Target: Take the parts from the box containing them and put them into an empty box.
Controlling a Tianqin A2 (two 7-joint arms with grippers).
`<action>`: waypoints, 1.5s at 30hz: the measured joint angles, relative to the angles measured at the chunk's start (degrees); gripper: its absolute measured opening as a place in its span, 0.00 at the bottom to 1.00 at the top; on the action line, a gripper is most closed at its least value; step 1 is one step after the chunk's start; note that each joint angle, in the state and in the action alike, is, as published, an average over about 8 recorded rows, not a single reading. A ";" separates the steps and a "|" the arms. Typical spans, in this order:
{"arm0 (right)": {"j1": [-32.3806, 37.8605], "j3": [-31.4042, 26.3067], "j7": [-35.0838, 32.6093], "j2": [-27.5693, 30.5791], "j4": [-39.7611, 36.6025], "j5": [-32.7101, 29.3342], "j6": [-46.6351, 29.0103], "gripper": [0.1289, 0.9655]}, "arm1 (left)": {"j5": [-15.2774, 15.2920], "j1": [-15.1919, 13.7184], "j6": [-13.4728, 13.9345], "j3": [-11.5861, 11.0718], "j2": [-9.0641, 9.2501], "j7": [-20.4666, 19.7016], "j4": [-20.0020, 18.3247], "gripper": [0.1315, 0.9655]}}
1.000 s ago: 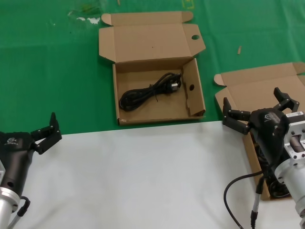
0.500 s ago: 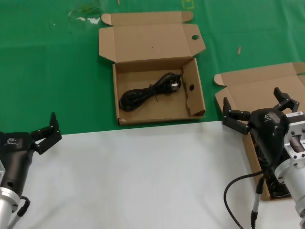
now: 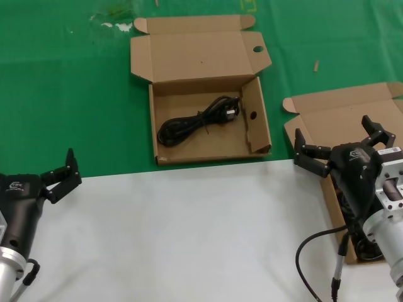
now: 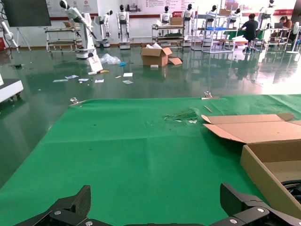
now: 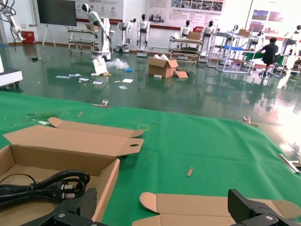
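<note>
One cord (image 3: 200, 119) already lies in the holed box (image 3: 208, 151), mid-counter (image 3: 189, 239). More cords (image 3: 352, 239) remain in the plain box (image 3: 340, 123) at far right, mostly hidden under the right arm; count unclear. Right gripper (image 3: 340, 141) hovers over that box, jaws spread wide, empty. Left gripper (image 3: 60, 173) waits at the near-left, jaws apart. Judgement: partly done. Green cloth between the boxes is open; the raised box walls and lids are the edges to clear.

Lighting: bright, even, overhead; shadows soft and short. Glare: strong on glossy hall floor (image 5: 225, 101), washing out its far right side. Focus: sharp throughout; white worktop (image 3: 189, 233) near overexposed.
</note>
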 joint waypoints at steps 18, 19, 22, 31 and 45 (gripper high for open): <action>0.00 0.00 0.00 0.00 0.00 0.00 0.00 1.00 | 0.00 0.00 0.00 0.00 0.00 0.00 0.00 1.00; 0.00 0.00 0.00 0.00 0.00 0.00 0.00 1.00 | 0.00 0.00 0.00 0.00 0.00 0.00 0.00 1.00; 0.00 0.00 0.00 0.00 0.00 0.00 0.00 1.00 | 0.00 0.00 0.00 0.00 0.00 0.00 0.00 1.00; 0.00 0.00 0.00 0.00 0.00 0.00 0.00 1.00 | 0.00 0.00 0.00 0.00 0.00 0.00 0.00 1.00; 0.00 0.00 0.00 0.00 0.00 0.00 0.00 1.00 | 0.00 0.00 0.00 0.00 0.00 0.00 0.00 1.00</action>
